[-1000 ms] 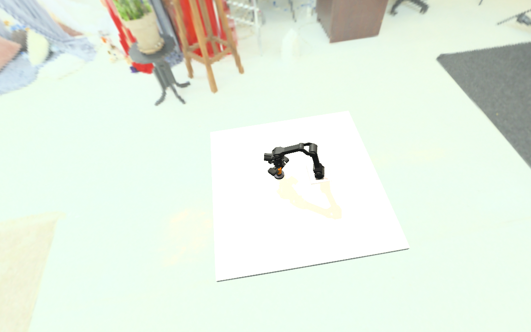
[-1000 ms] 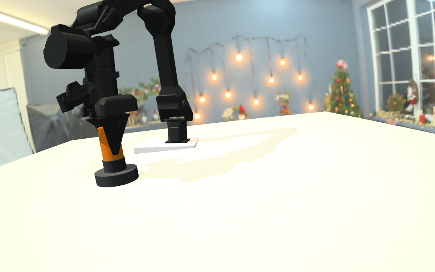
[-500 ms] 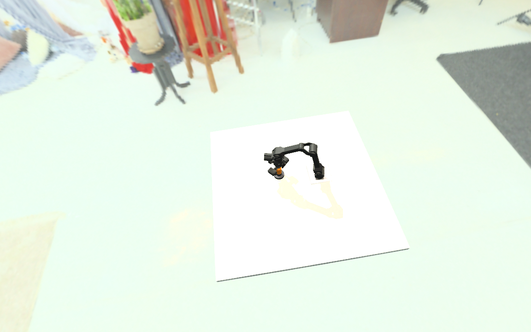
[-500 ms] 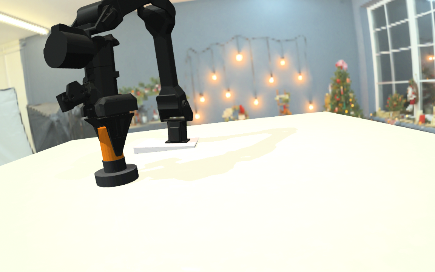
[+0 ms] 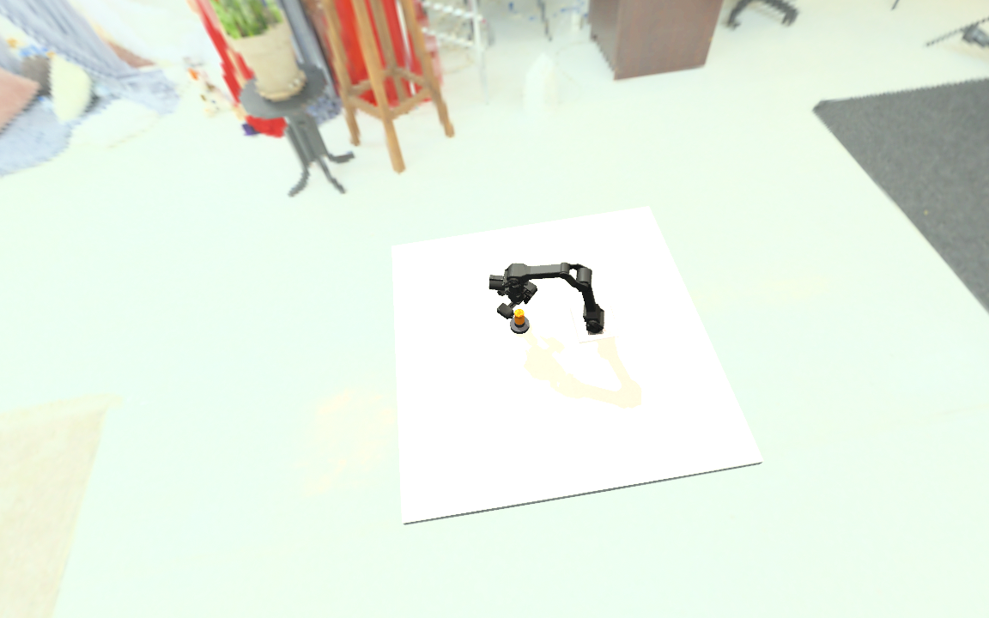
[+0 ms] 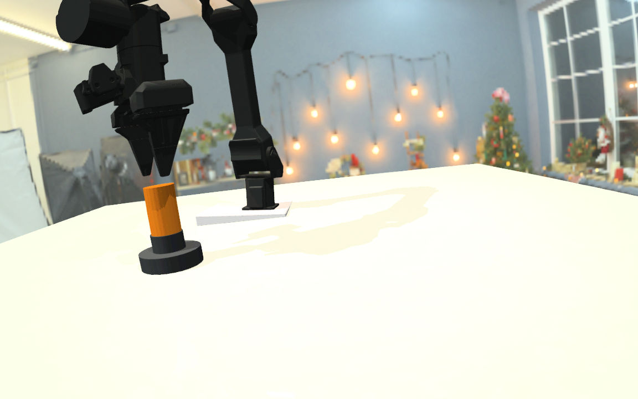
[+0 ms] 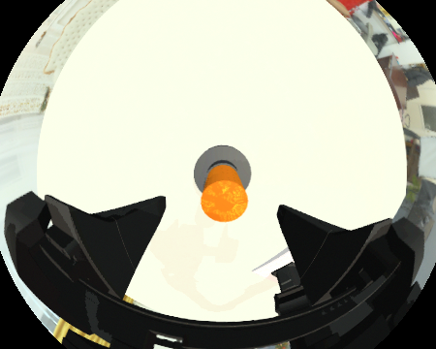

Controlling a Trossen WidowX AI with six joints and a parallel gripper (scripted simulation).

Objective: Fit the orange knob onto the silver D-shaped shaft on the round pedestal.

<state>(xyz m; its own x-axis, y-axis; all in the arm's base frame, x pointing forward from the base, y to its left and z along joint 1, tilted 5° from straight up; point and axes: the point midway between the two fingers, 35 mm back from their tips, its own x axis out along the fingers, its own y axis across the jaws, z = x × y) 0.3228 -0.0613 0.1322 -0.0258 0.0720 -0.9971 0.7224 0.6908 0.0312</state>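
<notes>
The orange knob [image 5: 518, 318] [image 6: 163, 210] [image 7: 224, 201] stands upright on the dark round pedestal [image 5: 514, 328] [image 6: 192, 256] [image 7: 202, 167]. No gap shows between the knob's bottom and the pedestal's raised collar. The silver shaft is hidden, and so are the knob's hole and the flat sides. My gripper [image 6: 157, 175] [image 7: 222, 207] is open and empty. Its fingertips are just above the knob's top in the exterior view. In the wrist view the knob's top lies between the two spread fingers, with space on both sides.
The arm's base [image 5: 594, 323] [image 6: 260, 193] stands on a thin white plate [image 6: 222, 217] beyond the pedestal in the exterior view. The white table top [image 5: 482, 445] [image 6: 361, 317] [image 7: 218, 73] carries the arm's shadow.
</notes>
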